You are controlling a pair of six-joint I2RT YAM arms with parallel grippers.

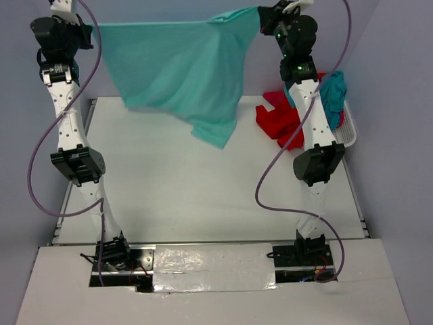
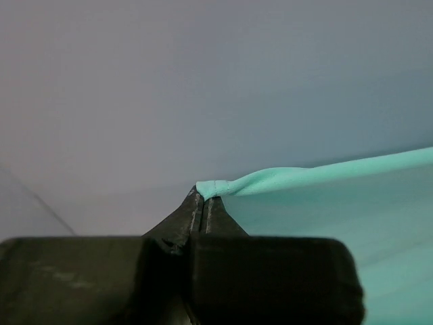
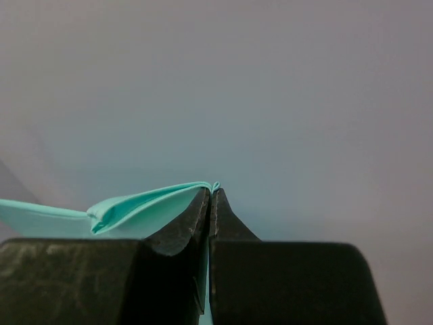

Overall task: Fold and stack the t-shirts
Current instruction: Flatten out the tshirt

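A teal t-shirt (image 1: 183,68) hangs spread in the air above the far end of the table, stretched between both raised arms. My left gripper (image 1: 88,28) is shut on its left top corner. The left wrist view shows the hem (image 2: 215,187) pinched at the closed tips of that gripper (image 2: 204,198), with cloth running off to the right. My right gripper (image 1: 261,20) is shut on the right top corner. In the right wrist view a thin fold of teal cloth (image 3: 135,208) is caught between the shut tips of that gripper (image 3: 212,192). The shirt's lower edge droops toward the table.
A red t-shirt (image 1: 277,118) spills onto the table from a white mesh basket (image 1: 346,134) at the far right. Another teal shirt (image 1: 335,91) lies in the basket behind the right arm. The white table (image 1: 189,183) lies below.
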